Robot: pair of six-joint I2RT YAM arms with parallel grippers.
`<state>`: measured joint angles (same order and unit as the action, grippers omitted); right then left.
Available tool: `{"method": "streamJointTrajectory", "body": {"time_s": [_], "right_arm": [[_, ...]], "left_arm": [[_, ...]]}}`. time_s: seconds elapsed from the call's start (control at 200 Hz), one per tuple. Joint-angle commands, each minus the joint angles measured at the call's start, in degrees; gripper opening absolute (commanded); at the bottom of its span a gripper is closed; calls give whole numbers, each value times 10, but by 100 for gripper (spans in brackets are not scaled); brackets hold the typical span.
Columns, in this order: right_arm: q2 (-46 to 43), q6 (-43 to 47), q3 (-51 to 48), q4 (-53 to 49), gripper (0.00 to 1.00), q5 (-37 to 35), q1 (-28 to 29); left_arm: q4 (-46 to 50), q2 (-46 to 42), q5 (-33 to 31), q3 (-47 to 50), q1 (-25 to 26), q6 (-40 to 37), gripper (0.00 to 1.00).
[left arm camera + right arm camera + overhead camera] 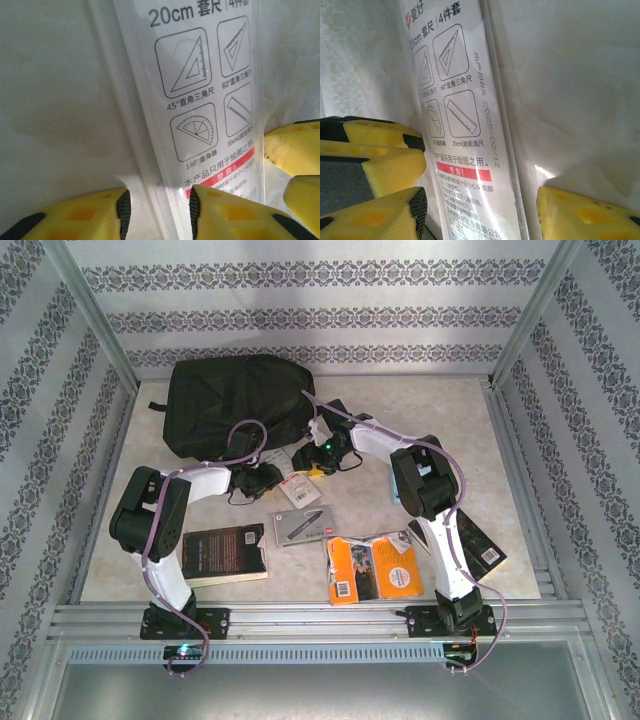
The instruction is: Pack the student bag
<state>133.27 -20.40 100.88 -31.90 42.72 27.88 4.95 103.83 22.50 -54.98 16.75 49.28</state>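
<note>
The student bag [235,403] lies flat at the back left of the table, black and zipped. Just in front of it both grippers meet over a clear ruler-set pack [300,488] with a white printed label [205,105]. My left gripper [157,215] is open, its fingers astride the pack's left edge, one pad [194,210] over the label. My right gripper [480,210] is open and straddles the pack [465,150] across its width, with a narrow gap at each side. In the top view the left gripper [283,480] and right gripper [318,466] are nearly touching.
A dark book [225,552] lies by the left arm's base. A grey flat box [302,525] sits mid-table, an orange book [372,567] near the front, and another dark book [485,545] beside the right arm. Metal frame rails [320,615] border the table.
</note>
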Motion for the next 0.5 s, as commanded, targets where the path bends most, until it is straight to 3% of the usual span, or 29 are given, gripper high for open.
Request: {"method": "streamJointTrajectory", "body": {"time_s": [0.0, 0.155, 0.38, 0.495], "right_arm": [[26, 3, 1, -5, 60, 73, 16], [26, -18, -1, 18, 59, 121, 9], [38, -32, 11, 24, 54, 136, 1], [42, -36, 15, 26, 46, 130, 2]], "left_arm": [[-94, 66, 14, 0, 11, 9, 35], [-114, 80, 28, 0, 19, 20, 27], [-144, 94, 40, -3, 35, 39, 24], [-154, 98, 47, -7, 40, 45, 23]]}}
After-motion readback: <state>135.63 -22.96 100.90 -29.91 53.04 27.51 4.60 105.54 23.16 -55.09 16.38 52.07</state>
